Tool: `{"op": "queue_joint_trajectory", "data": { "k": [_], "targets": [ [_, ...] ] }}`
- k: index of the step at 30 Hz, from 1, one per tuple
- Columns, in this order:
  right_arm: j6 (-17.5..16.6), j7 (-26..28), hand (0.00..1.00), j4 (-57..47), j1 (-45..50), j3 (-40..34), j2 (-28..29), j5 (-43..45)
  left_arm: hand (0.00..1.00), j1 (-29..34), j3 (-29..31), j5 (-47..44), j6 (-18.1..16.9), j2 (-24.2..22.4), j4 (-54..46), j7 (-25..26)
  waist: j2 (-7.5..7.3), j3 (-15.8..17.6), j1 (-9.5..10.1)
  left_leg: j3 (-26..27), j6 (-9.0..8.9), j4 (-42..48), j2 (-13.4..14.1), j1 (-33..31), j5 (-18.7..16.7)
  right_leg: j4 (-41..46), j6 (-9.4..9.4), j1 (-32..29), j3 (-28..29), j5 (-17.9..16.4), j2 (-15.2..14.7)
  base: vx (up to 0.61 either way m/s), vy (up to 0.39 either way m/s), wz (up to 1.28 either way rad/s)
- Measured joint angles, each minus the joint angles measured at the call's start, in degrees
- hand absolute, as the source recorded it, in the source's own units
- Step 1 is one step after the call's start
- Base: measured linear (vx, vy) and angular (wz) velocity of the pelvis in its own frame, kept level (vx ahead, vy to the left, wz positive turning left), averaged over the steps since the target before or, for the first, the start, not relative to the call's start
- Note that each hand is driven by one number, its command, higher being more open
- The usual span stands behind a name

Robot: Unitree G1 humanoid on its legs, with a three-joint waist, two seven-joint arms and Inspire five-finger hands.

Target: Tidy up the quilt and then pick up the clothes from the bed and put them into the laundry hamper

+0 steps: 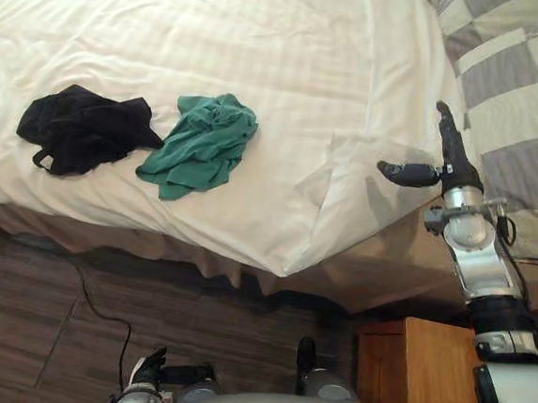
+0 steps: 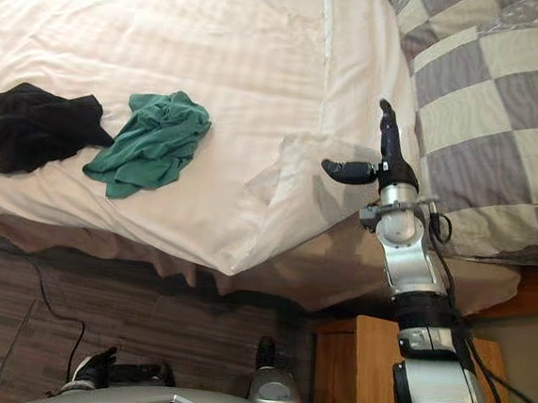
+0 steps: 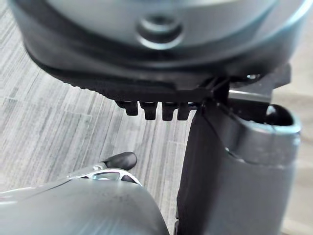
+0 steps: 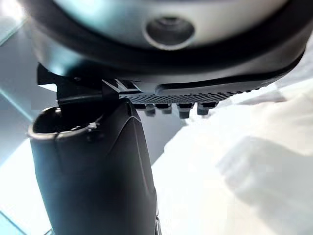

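A white quilt (image 1: 262, 59) covers the bed, and its near right corner (image 1: 333, 174) is folded back on itself. On the quilt near the front edge lie a black garment (image 1: 82, 129) and, just right of it, a crumpled green garment (image 1: 203, 144). My right hand (image 1: 452, 152) hovers by the folded corner, open, with its fingers straight up and its thumb pointing left, holding nothing. My left hand (image 1: 148, 372) hangs low over the floor, relaxed and empty.
Grey and cream checked bedding (image 1: 524, 82) lies at the bed's right end. A wooden nightstand (image 1: 423, 375) stands under my right arm. Dark wood floor (image 1: 33, 313) runs along the bed's front edge.
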Motion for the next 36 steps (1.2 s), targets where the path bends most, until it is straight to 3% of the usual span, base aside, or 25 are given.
{"op": "queue_joint_trajectory", "data": {
  "k": [7, 11, 12, 20, 27, 34, 36],
  "targets": [
    [-0.04, 0.02, 1.0, 3.82, -9.08, 3.08, -0.21, -1.25, 1.0, -1.58, 0.26, -0.53, -1.26, 0.21, -1.39, 0.8, -0.28, 3.98, 0.28, -0.58, 1.33, 1.08, -1.71, -4.44, 0.51, -0.07, 0.01, -3.82, 0.15, 2.02, -1.78, -0.06, 0.016, 0.04],
    [-0.59, 0.42, 1.0, 8.22, -14.65, 7.99, -4.3, -3.57, 1.0, -5.09, 1.28, -1.24, -1.36, 0.21, -1.57, 1.19, -0.15, 7.05, 1.65, -1.37, 2.18, 2.76, -2.01, -7.61, 0.64, -0.19, -0.29, -5.86, 0.19, 3.34, -2.22, -0.09, -0.005, 0.08],
    [-0.64, 1.53, 0.0, 11.16, -16.8, 9.24, -5.02, -4.59, 1.0, -5.64, 1.27, -2.41, -1.54, 0.21, -2.02, 1.23, -0.06, 7.86, 1.66, -1.74, 2.31, 2.79, -2.05, -8.01, 0.87, -0.23, -0.45, -6.01, 0.15, 3.48, -2.25, -0.06, -0.014, 0.12],
    [-2.52, 5.53, 0.0, 21.68, -20.1, 12.34, -6.75, -15.61, 1.0, -6.88, 1.11, -3.01, -2.44, 0.2, -2.11, 1.16, -0.28, 10.34, 1.87, -2.76, 2.58, 4.15, -2.39, -9.23, 0.97, -0.22, -0.53, -6.28, -0.29, 4.82, -2.89, -0.04, 0.006, 0.05],
    [-2.44, 5.97, 0.0, 24.21, -21.35, 13.02, -7.14, -15.76, 1.0, -6.92, 1.07, -3.02, -2.41, 0.92, -2.26, 0.66, -1.38, 10.92, 2.17, -3.22, 2.99, 6.54, -2.8, -10.25, 0.57, -0.15, -0.48, -6.08, -0.23, 4.98, -3.59, -0.06, 0.012, 0.03],
    [-2.65, 4.53, 0.0, 10.16, -4.82, 1.89, -7.08, -15.38, 1.0, -6.83, 1.13, -2.81, -2.27, 0.77, -3.27, 0.55, -1.91, 10.66, 1.82, -2.62, 2.51, 7.58, -2.27, -9.15, -0.21, -0.11, -0.34, -4.84, 0.62, 4.41, -3.23, -0.03, -0.013, -0.06],
    [-3.48, 4.1, 0.0, 6.53, 2.87, -1.64, -5.54, -14.96, 1.0, -6.45, 1.2, -2.34, -2.17, 1.04, -3.23, 0.55, -2.98, 9.6, 1.72, -1.75, 2.08, 7.46, -1.72, -7.61, -0.63, 0.02, 0.04, -3.89, 1.5, 3.63, -2.64, 0.01, -0.023, -0.2]
  ]
}}
